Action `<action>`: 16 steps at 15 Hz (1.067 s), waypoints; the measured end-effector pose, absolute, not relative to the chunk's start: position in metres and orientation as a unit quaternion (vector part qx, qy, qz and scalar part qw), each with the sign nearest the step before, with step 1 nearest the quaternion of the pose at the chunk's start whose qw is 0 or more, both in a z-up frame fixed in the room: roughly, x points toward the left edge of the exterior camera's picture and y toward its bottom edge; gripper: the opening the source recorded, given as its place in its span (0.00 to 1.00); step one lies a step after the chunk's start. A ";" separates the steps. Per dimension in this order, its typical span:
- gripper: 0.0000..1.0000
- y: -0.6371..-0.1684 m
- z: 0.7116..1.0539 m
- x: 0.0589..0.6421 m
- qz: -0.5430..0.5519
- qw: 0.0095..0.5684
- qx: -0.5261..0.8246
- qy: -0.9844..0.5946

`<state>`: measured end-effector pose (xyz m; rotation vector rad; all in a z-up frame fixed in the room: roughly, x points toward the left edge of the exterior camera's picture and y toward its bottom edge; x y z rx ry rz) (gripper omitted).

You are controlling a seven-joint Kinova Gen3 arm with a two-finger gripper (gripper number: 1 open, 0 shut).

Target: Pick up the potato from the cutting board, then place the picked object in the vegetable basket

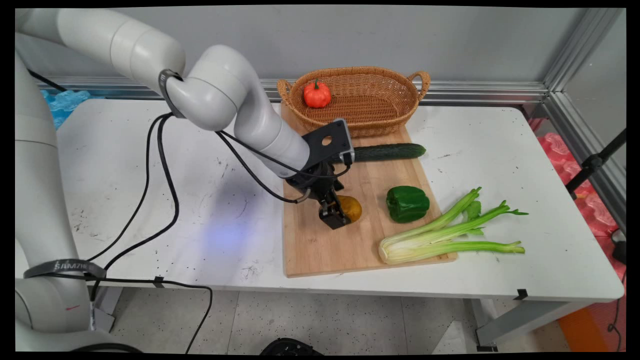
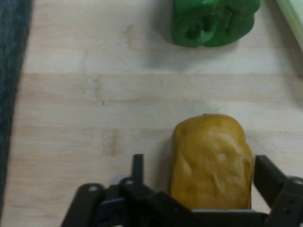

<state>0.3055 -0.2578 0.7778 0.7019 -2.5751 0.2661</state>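
Note:
A yellow-brown potato (image 1: 351, 207) lies on the wooden cutting board (image 1: 325, 250), left of its middle. My gripper (image 1: 337, 216) is lowered onto the board around it. In the hand view the potato (image 2: 210, 142) sits between the two black fingers of the gripper (image 2: 199, 160). The right finger (image 2: 266, 172) is against its side; the left finger (image 2: 137, 163) stands a small gap away. The gripper is open, straddling the potato. A green bell pepper (image 1: 407, 203) (image 2: 213, 21) lies on the board just beyond.
A cucumber (image 1: 390, 151) lies across the board's far end. Behind it a wicker basket (image 1: 380, 107) holds a small red vegetable (image 1: 317, 94). Celery (image 1: 445, 235) lies over the board's right front corner. Black cables (image 1: 165, 165) hang at the left.

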 end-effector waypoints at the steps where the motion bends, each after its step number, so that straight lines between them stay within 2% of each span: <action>1: 0.00 -0.257 0.776 0.305 0.095 0.228 0.257 -0.934; 8: 0.00 -0.264 0.772 0.302 0.087 0.233 0.270 -0.930; 12: 0.00 -0.287 0.790 0.302 0.091 0.244 0.268 -0.928; 16: 0.00 -0.334 0.819 0.303 0.114 0.262 0.263 -0.922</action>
